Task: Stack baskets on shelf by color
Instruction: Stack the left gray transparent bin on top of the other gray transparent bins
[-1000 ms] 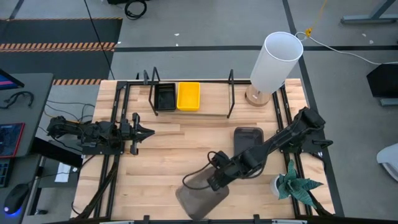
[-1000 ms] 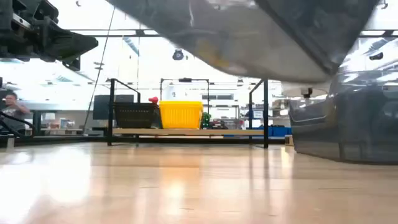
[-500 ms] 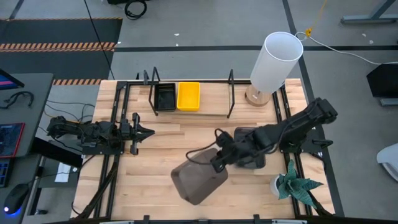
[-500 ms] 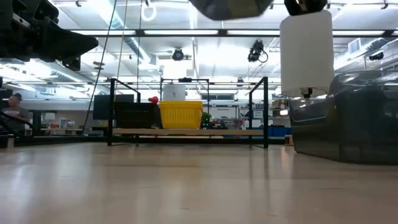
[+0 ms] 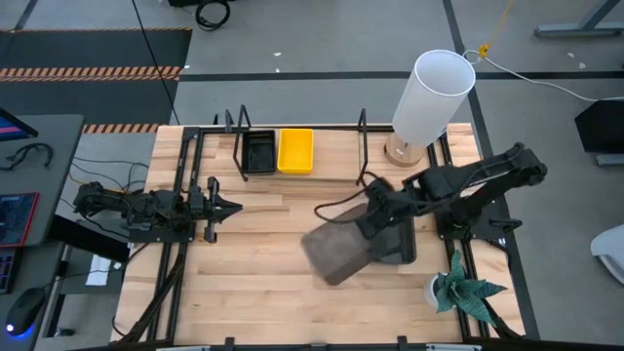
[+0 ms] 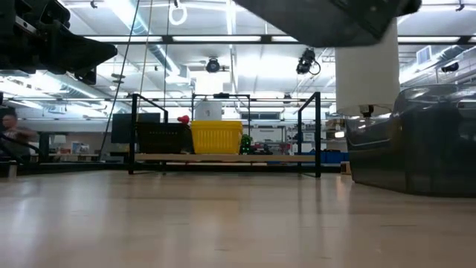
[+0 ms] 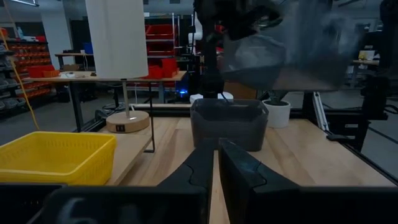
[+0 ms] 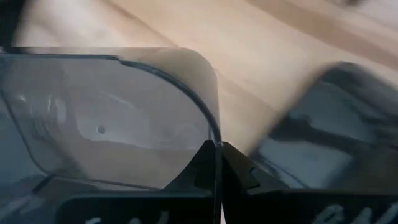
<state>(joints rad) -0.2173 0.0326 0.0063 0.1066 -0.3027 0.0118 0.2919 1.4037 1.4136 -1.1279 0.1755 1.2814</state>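
Note:
My right gripper [image 5: 373, 211] is shut on a dark grey basket [image 5: 339, 251], held in the air over the table's middle right; it also shows at the top of the low view [image 6: 327, 16]. A second dark grey basket [image 5: 398, 236] rests on its base on the table, partly under the held one. On the shelf [image 5: 331, 164] at the far edge a black basket [image 5: 258, 153] and a yellow basket [image 5: 295, 151] stand side by side. My left gripper [image 5: 230, 206] is shut and empty at the table's left. My right gripper pinches the grey basket's end wall at its rim [image 8: 215, 134], next to a rounded corner, one finger inside the basket and one outside [image 8: 239, 171]. The fingers come from the table's right. The basket is lifted clear and slopes away toward the near left.
A white lamp [image 5: 434, 93] stands at the far right corner and a small potted plant [image 5: 463, 291] at the near right. Black upright brackets [image 5: 362, 146] rise from the shelf. A person [image 6: 11, 130] shows in the room beyond the table's left.
My right gripper has risen and swung from the table's near edge toward the far and right edges, carrying the grey basket. The basket has gone from low by the near edge to high over the second grey basket.

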